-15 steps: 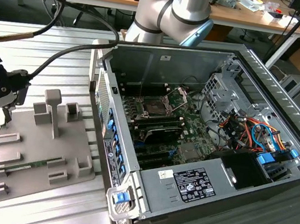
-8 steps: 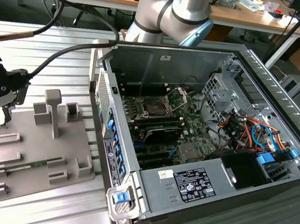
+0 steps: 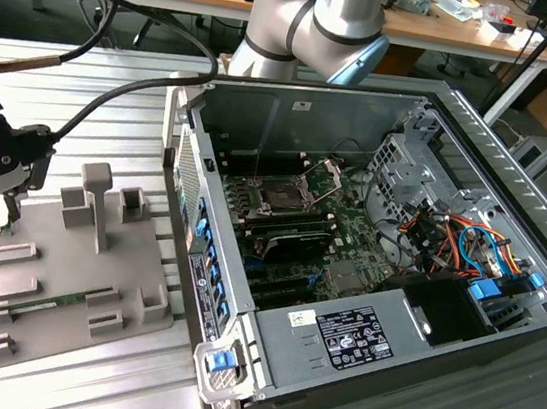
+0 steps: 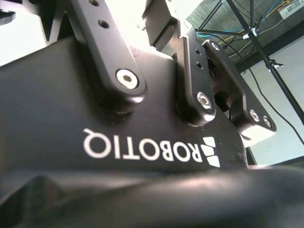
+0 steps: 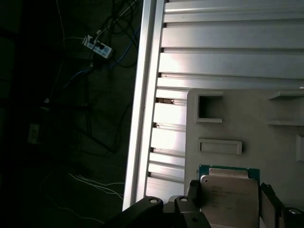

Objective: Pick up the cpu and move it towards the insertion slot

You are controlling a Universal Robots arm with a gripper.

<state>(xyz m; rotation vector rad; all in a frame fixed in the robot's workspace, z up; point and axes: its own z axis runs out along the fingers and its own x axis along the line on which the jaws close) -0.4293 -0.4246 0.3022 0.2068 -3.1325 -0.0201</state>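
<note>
Tool (image 3: 5,213) over grey tray (image 3: 52,276), grip indeterminate; first wrist view shows chip (image 5: 229,199) at its tip, exterior view shows distant socket (image 3: 284,198).

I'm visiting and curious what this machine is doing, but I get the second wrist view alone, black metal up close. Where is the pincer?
Observer: In the exterior view, the pincer hangs at a grey tray, beside an open computer case.
Visitor: Is the chip there?
Observer: Yes; the first wrist view shows the cpu right at the pincer, near that tray's edge.
Visitor: And its destination?
Observer: The insertion slot is inside the case, its silver bracket raised.
</note>
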